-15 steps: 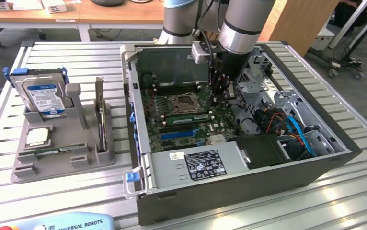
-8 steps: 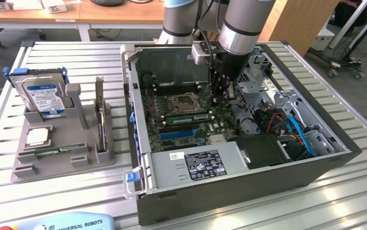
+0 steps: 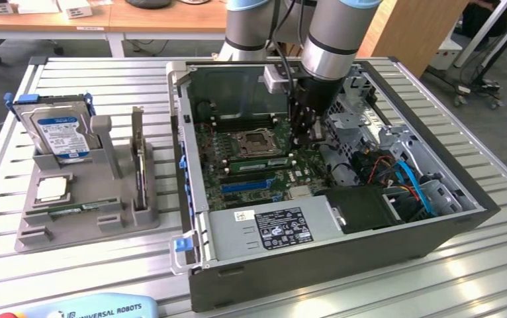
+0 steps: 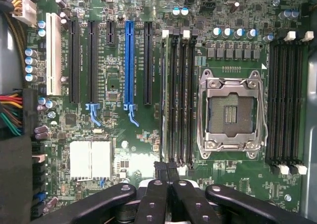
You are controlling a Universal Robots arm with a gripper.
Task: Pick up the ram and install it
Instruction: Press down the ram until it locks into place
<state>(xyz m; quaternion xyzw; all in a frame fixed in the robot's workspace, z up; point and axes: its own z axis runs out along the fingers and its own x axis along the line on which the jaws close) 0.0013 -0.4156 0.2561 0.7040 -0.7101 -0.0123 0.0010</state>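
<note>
**Ram at the slot, gripper closed at one end: tilt risk**

Gripper [image 4: 166, 173] is down inside the case [image 3: 342, 265] with its fingers pressed together. I can't see anything clamped between them. The ram [image 3: 255, 161] sits edge-up in the slot bank beside the processor socket [image 4: 230, 112], in the slot nearest the blue slot [image 4: 130, 60]. The fingertips are over one end of it. I can't tell if they're touching it.

Risks:
- Load at one end only could seat the stick crooked or leave the far end up. I can't tell whether the white clips [image 4: 186, 33] are latched.
- The socket is open with its contacts exposed, just beside the bank. A sideways slip lands there.
- The neighbouring slots are tight against the ram, so there's no lateral slack.

Room:
- Straight up is the clear way out.
- Case walls box in all sides, and the blue cables [image 3: 408, 179] and metal bays crowd the exterior view's right.
- The spare stick [image 3: 137, 162] stands in the holder [image 3: 86, 225] on the table [image 3: 86, 73], well apart.
</note>
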